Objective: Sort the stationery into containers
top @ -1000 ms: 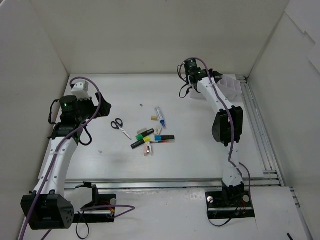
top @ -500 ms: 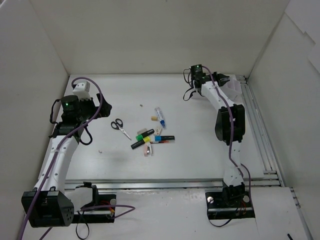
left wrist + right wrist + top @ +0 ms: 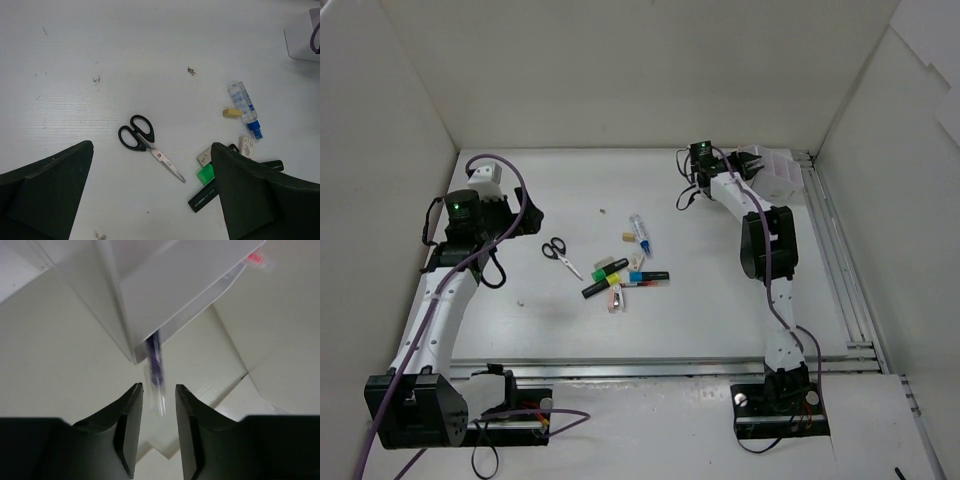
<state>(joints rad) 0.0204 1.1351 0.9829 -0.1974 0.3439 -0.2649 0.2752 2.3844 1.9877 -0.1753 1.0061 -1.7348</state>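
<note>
the white organiser [image 3: 778, 172] sits at the table's [image 3: 720, 300] far right, and i have the right gripper [image 3: 159, 388] up over its compartments. the jaws stand a little apart, wider than the thin pen [image 3: 155, 352] blurred between them, so i judge it released and dropping into a compartment. the left gripper [image 3: 152, 148] hangs spread wide over the scissors [image 3: 136, 138]. next i'd back the right arm off toward the markers [image 3: 618, 272] mid-table.
</note>
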